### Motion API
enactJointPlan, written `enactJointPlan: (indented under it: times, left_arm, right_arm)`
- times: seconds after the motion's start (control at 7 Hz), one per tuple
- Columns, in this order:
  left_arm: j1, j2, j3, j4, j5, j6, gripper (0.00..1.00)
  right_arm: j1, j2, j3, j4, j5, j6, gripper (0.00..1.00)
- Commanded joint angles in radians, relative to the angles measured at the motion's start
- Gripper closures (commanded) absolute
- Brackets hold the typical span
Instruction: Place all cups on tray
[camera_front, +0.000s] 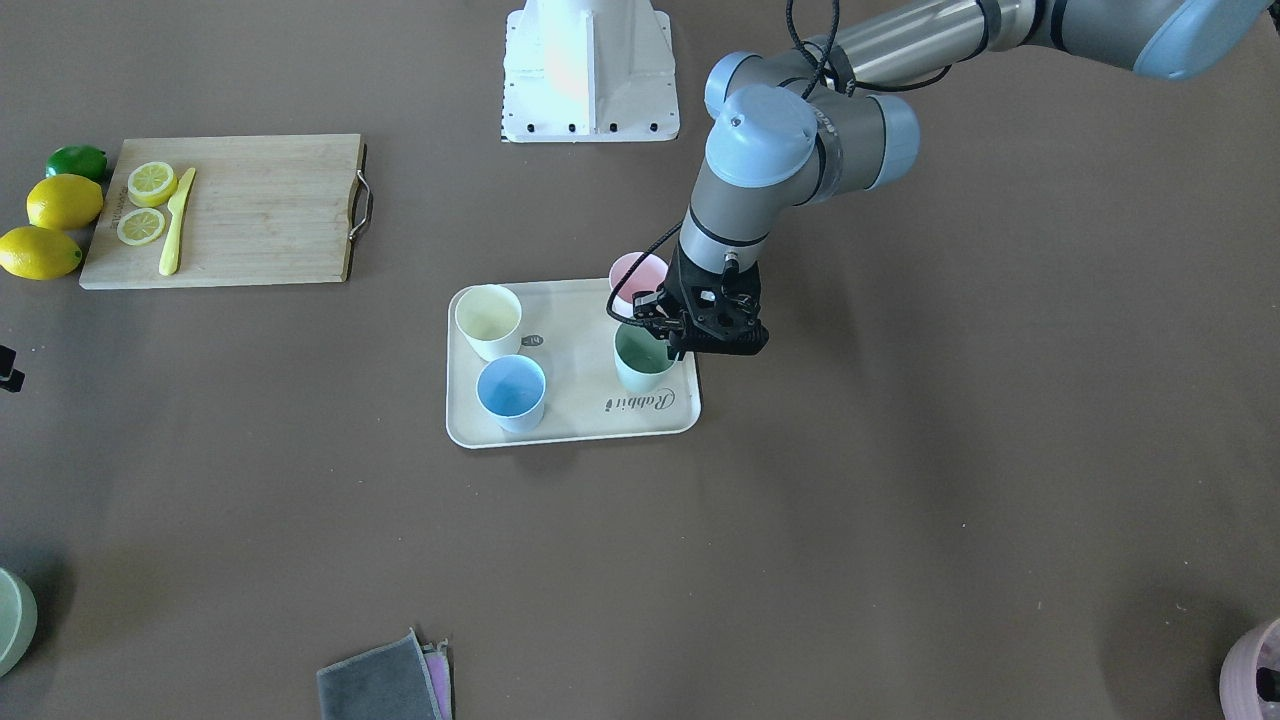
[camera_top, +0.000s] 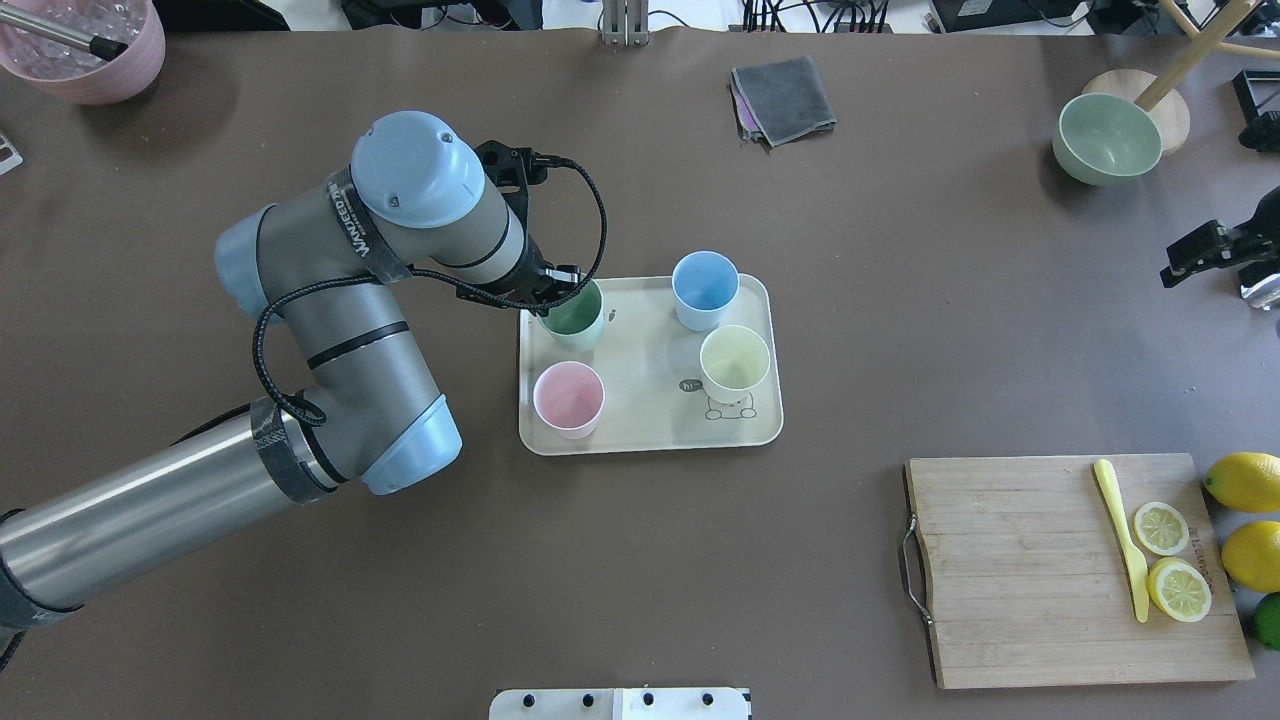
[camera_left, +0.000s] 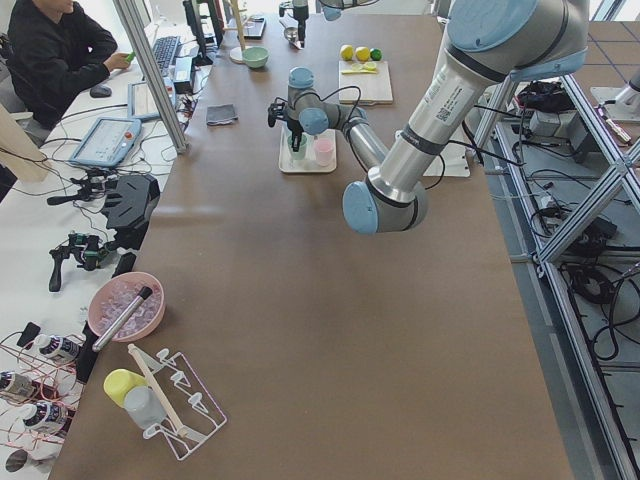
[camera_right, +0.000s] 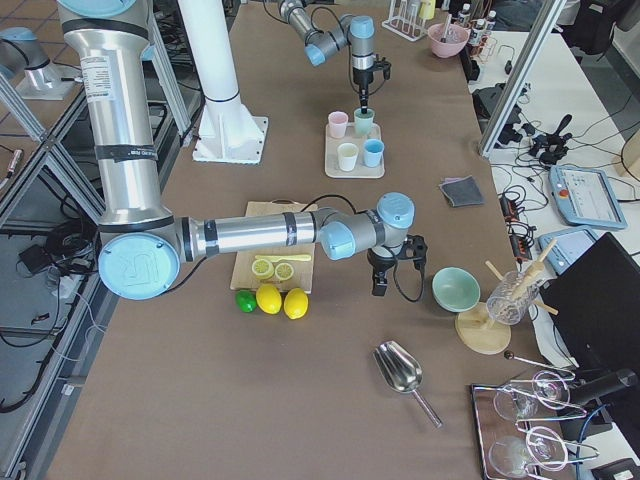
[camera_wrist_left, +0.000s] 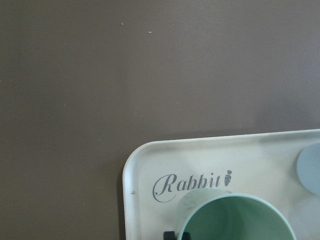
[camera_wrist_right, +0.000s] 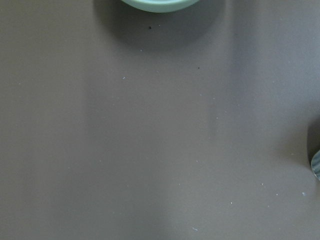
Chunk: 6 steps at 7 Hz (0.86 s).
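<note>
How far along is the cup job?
The pale yellow cup, light blue cup and pink cup stand on the tray. The left gripper is at the mint green cup, also over the tray; release is unclear. Remaining: let go, withdraw.

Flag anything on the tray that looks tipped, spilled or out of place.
Nothing stands out. The yellow cup, pink cup, blue cup and green cup all stand upright inside the tray; the left gripper is at the green cup's rim.
</note>
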Motion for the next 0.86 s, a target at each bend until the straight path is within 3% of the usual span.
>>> enactJointPlan:
  times: [0.0,0.43,0.57,0.71]
  left_arm:
    - [0.006,0.001,0.008,-0.001,0.013,0.005,0.87]
    - [0.012,0.002,0.021,-0.045,0.04,0.011,0.34]
    - [-0.011,0.002,-0.004,-0.041,0.037,0.031,0.05]
    - [-0.06,0.014,-0.04,-0.028,0.025,0.091,0.02]
  right_arm:
    - [0.008,-0.006,0.001,0.001,0.003,-0.004,0.0]
    - [0.04,0.001,0.006,-0.012,0.029,-0.004,0.0]
    - [0.067,0.001,0.007,-0.013,0.038,-0.006,0.0]
    - [0.084,-0.004,0.009,-0.013,0.053,-0.009,0.0]
